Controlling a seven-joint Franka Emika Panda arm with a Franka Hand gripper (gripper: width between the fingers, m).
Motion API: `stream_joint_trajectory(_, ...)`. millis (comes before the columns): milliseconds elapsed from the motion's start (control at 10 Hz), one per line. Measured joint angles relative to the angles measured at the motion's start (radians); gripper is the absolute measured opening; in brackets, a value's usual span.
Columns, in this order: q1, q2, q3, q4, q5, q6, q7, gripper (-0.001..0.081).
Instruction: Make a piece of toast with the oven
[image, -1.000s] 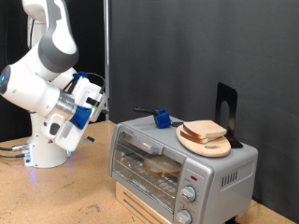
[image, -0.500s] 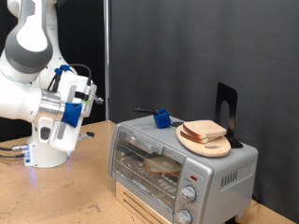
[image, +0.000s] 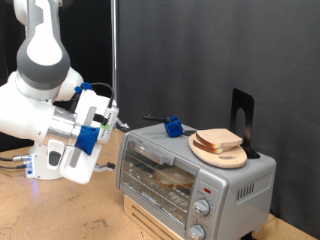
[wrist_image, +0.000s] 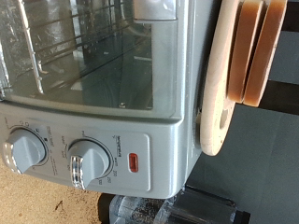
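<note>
- Here the gripper (image: 118, 124) hangs in the air at the exterior view's left of the oven (image: 195, 180), near its upper corner; its fingers are spread wide open, and nothing is seen between them.
- The wrist view shows no fingers at all, just the oven front: the closed glass door (wrist_image: 93, 51), two round knobs (wrist_image: 89, 161) and a red light (wrist_image: 135, 162), and the board with bread slices on the oven top.
- Inside the oven, behind the glass, a piece of toast (image: 172, 179) lies on the wire rack.
- On top of the oven sits a round wooden board (image: 218, 152) with more bread slices (image: 219, 140) stacked on it.
- A small blue object (image: 174, 127) rests on the oven top, just beside the board.
- The oven stands on a wooden table (image: 60, 210), with a black curtain (image: 200, 50) behind.
</note>
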Motion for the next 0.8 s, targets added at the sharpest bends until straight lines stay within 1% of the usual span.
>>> stream_joint_trajectory(100, -0.003, 0.000, -0.003, 0.000, -0.020, -0.033, 0.001, 0.0808)
stream_joint_trajectory(200, -0.016, 0.005, -0.015, 0.011, -0.072, -0.131, 0.006, 0.0808)
stream_joint_trajectory(300, -0.032, 0.026, -0.029, 0.045, -0.123, -0.222, 0.008, 0.0808)
stream_joint_trajectory(400, -0.039, 0.066, -0.035, 0.095, -0.151, -0.264, 0.008, 0.0808)
stream_joint_trajectory(500, -0.038, 0.114, -0.032, 0.148, -0.182, -0.274, 0.008, 0.0808)
stream_joint_trajectory(600, -0.033, 0.159, -0.027, 0.197, -0.220, -0.264, 0.008, 0.0808)
stream_joint_trajectory(700, -0.024, 0.197, -0.024, 0.240, -0.247, -0.240, 0.017, 0.0808)
stream_joint_trajectory(800, -0.012, 0.229, -0.016, 0.272, -0.235, -0.175, 0.023, 0.0808)
